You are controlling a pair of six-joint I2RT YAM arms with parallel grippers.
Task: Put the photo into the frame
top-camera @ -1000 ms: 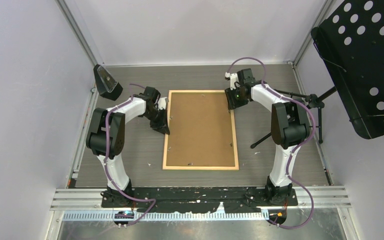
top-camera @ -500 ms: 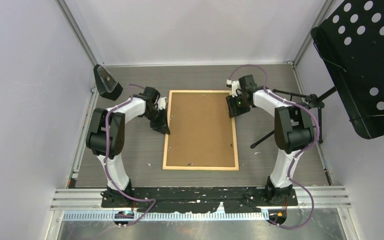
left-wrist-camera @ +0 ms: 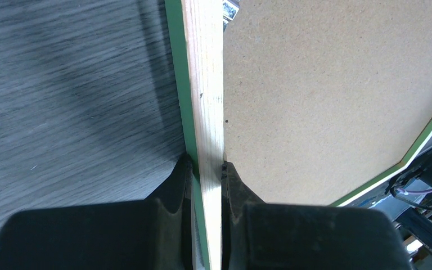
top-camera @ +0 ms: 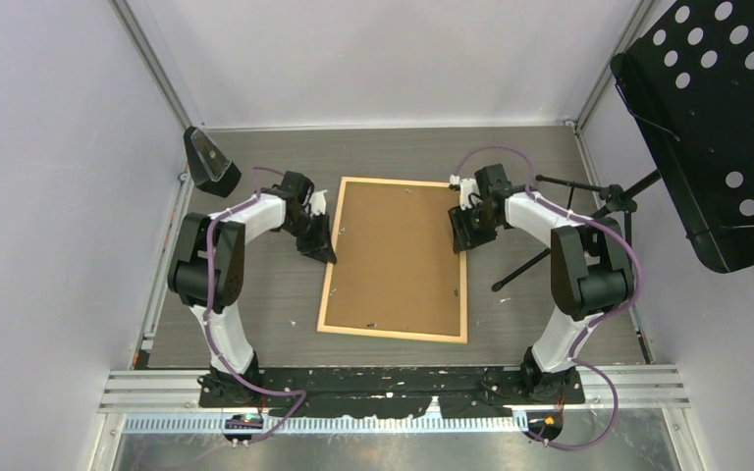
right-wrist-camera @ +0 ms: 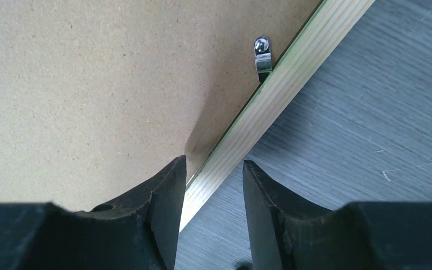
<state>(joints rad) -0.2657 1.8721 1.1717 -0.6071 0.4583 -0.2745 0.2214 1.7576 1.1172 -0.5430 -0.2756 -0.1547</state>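
Frame (top-camera: 394, 334) lying back up on the counter (top-camera: 255, 314), an arm at each long side.
It lies slightly askew, and its brown backing board (top-camera: 398, 255) hides whatever is under it. The left fingers (left-wrist-camera: 175, 188) pinch the left wooden rail, a strip of green face showing beside it. The right fingers (right-wrist-camera: 163, 197) stand spread astride the right rail near a metal clip (right-wrist-camera: 262, 53). I cannot tell whether they touch the wood.

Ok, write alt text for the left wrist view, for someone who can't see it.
The left gripper is clamped on the light wood rail of the frame, with a green edge showing along the rail. To the right of the rail is the brown backing board set in the frame, and to its left the grey wood-grain table.
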